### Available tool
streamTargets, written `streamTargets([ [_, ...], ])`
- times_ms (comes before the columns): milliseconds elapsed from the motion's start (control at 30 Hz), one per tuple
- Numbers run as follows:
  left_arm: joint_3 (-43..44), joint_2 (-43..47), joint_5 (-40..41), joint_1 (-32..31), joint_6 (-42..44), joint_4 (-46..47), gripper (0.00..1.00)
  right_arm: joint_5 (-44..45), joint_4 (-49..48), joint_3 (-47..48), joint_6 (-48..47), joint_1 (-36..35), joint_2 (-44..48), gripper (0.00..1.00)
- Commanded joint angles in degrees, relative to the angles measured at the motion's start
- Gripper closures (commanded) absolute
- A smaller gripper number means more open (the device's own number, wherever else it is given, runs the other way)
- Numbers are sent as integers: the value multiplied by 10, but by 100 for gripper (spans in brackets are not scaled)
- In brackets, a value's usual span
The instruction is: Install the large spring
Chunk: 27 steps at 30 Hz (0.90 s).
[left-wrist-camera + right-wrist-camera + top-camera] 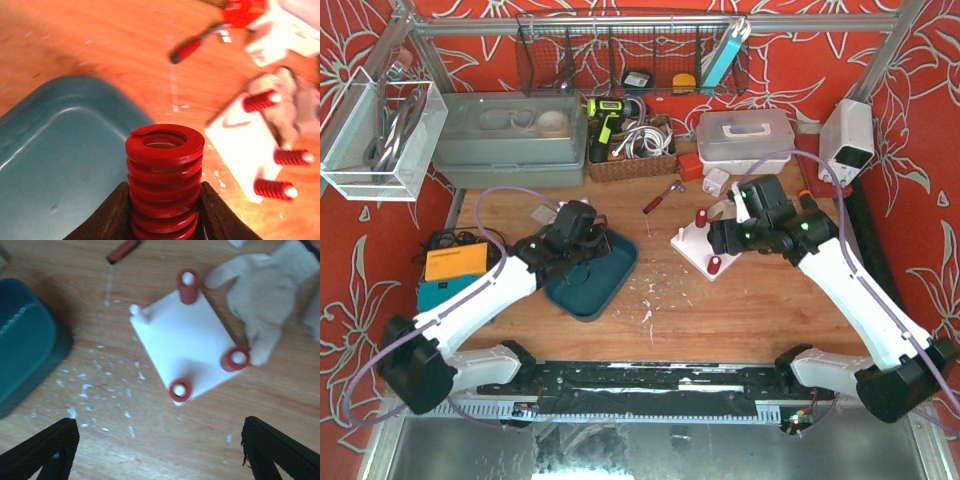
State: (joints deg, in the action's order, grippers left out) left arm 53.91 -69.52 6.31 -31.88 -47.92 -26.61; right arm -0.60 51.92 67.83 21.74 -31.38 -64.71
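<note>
Left tool (pixel 165 202) grasps the large red spring (pixel 164 150), upright above the teal tray (pixel 60 150). Right tool (pixel 160 437) hangs released over the white peg plate (pixel 185 340), whose corner peg (pixel 140 314) is bare, with open desk (pixel 720 310) alongside.

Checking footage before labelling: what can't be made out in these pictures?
Left wrist view: lower coils of the spring, cut off by the bottom edge; white plate blurred.
Top view: spring hidden under the left gripper.
Right wrist view: glove cut off by the right edge.

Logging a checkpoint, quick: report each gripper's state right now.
Left gripper: closed on the large red spring.
Right gripper: open, empty, above the white peg plate.
</note>
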Motion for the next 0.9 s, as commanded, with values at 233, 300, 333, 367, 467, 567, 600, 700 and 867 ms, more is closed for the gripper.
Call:
streamTargets([
  [233, -169, 169, -102, -81, 469, 361, 100, -282, 132, 246, 13, -2, -201, 30],
  [300, -175, 167, -108, -84, 506, 366, 100, -302, 151, 282, 14, -15, -224, 34],
  [333, -175, 162, -111, -84, 519, 366, 100, -305, 160, 298, 12, -23, -235, 36],
  [367, -174, 158, -115, -85, 529, 366, 100, -309, 169, 312, 11, -29, -244, 36],
  [467, -175, 144, -132, -86, 540, 380, 100, -334, 181, 338, 17, -46, -272, 39],
  [567, -173, 133, -152, -89, 542, 398, 100, -355, 175, 354, 17, -64, -289, 39],
  [600, -171, 116, -157, -90, 544, 400, 100, -356, 178, 363, 15, -69, -295, 39],
  [700, -159, 93, -165, -96, 553, 397, 100, -360, 192, 396, 7, -78, -318, 36],
  [867, -137, 67, -177, -101, 563, 392, 100, -362, 205, 424, -2, -98, -352, 32],
])
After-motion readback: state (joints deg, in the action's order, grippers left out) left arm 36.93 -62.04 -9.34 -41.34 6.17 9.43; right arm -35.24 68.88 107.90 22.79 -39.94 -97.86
